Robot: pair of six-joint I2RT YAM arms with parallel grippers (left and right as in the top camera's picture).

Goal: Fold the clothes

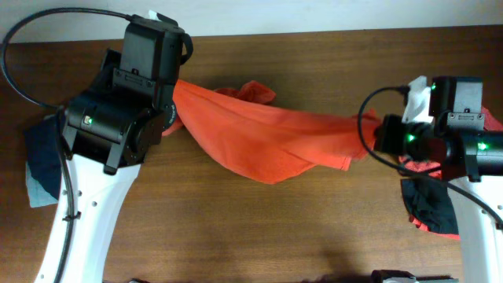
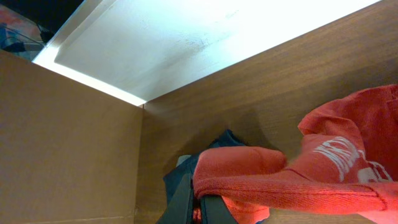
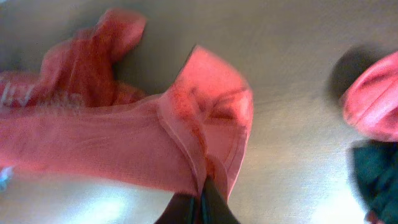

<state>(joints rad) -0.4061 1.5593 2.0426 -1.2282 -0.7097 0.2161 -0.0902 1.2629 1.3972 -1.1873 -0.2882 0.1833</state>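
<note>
Pinching the orange-red T-shirt (image 1: 259,137) at both ends, I see it stretched across the desk's (image 1: 275,236) middle, left tool (image 2: 200,208) on 1 end, right tool (image 3: 202,200) on the other, both clamped on cloth.

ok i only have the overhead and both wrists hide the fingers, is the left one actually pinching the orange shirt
Observer: Yes. In the left wrist view the left gripper is shut on a bunched fold of the orange-red T-shirt.
Operator: and the right one
Observer: From its own wrist camera, the right gripper is shut on a hemmed edge of the same shirt, and the cloth spreads away from the fingertips.
Operator: any print showing anywhere
Observer: Yes, there is white lettering on the side of the shirt that faces the left wrist camera.
</note>
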